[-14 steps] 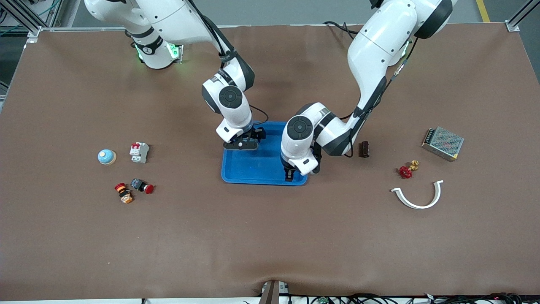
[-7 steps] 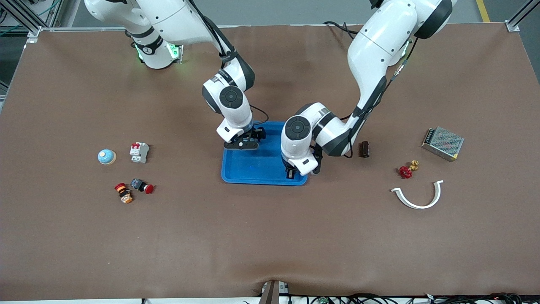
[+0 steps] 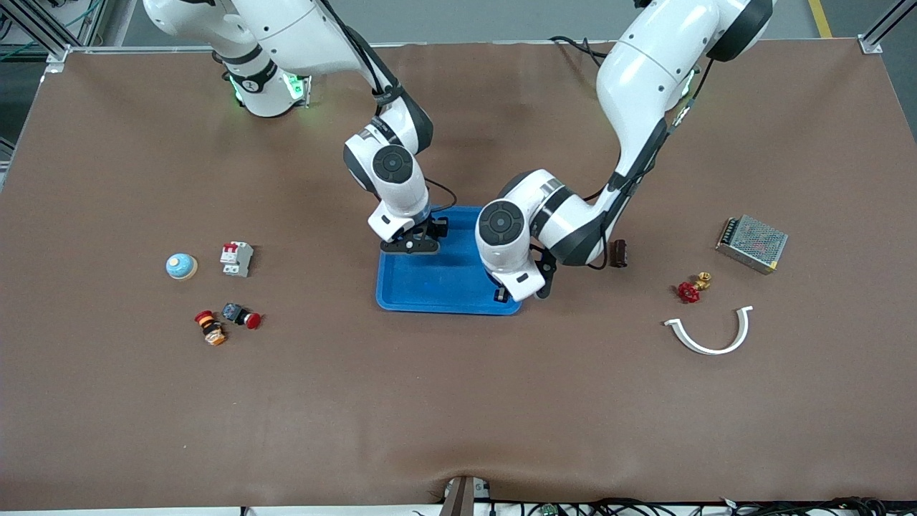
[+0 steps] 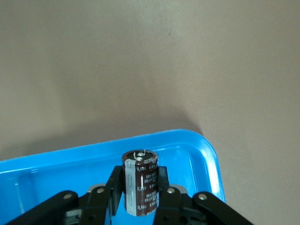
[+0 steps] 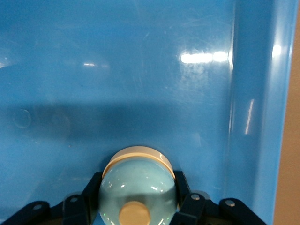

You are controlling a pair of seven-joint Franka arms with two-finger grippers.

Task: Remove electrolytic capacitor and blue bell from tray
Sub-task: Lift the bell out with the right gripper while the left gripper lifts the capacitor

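Over the blue tray, the right gripper clamps a bell, dome and button facing its wrist camera, near the tray's rim. The left gripper clasps a capacitor on its side, long axis about level, terminals pointing sideways, over the tray's corner nearest the front camera. Between them the tray floor lies bare.

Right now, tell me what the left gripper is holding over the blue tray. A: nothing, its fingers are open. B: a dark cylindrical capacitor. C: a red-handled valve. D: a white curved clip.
B: in the left wrist view the left gripper has its fingers clamped on the capacitor, a dark cylinder held level over a corner of the blue tray.
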